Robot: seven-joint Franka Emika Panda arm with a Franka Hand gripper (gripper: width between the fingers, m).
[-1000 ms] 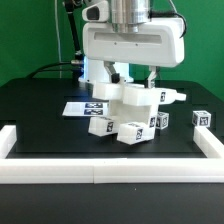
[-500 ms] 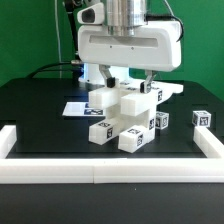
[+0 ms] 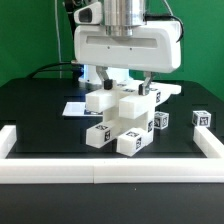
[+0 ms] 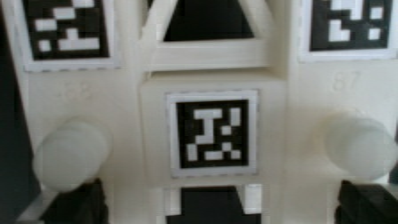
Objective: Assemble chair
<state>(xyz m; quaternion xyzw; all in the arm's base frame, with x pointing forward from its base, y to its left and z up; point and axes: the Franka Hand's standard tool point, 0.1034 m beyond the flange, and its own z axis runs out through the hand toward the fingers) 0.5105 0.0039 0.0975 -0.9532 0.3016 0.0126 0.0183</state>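
The chair shows as a cluster of white tagged blocks stacked in the middle of the black table. One loose cube sits just to the exterior view's right of the stack, and another lies farther right. My gripper hangs straight over the stack, jaws wide apart, with a finger coming down at each of the two top blocks. In the wrist view a broad white part with a central tag fills the picture between the two blurred fingers, under the gripper. I cannot see any firm grip on it.
The marker board lies flat behind the stack on the exterior view's left. Plain white border rails run along the front edge and up both sides. A green wall stands behind the arm's base.
The gripper has shifted toward the exterior view's left and a little nearer the camera. The stack of chair blocks under it has slid toward the front with it; both loose cubes stayed put.
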